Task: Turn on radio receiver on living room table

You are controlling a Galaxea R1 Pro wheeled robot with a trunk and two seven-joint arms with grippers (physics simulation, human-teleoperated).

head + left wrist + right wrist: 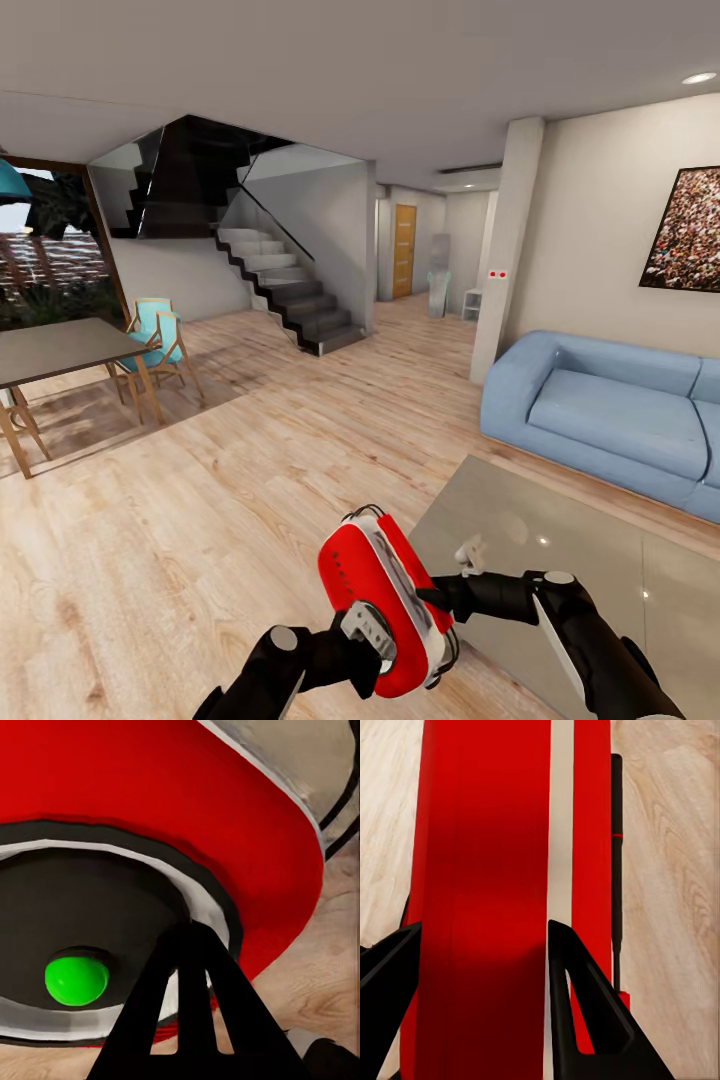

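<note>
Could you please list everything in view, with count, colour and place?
radio: one, red with white band, held up between both grippers, off the table
green button: one, on the radio's black dial face
table: one, glossy grey, low right
sofa: one, light blue, right, behind the table
picture: one, speckled, on the right wall
dining table: one, dark top, wooden legs, far left
chairs: two, teal, beside the dining table
stairs: one flight, grey, centre back
door: one, orange wood, far hallway
left gripper: black, at the dial face
right gripper: black, fingers either side of the radio's body
</note>
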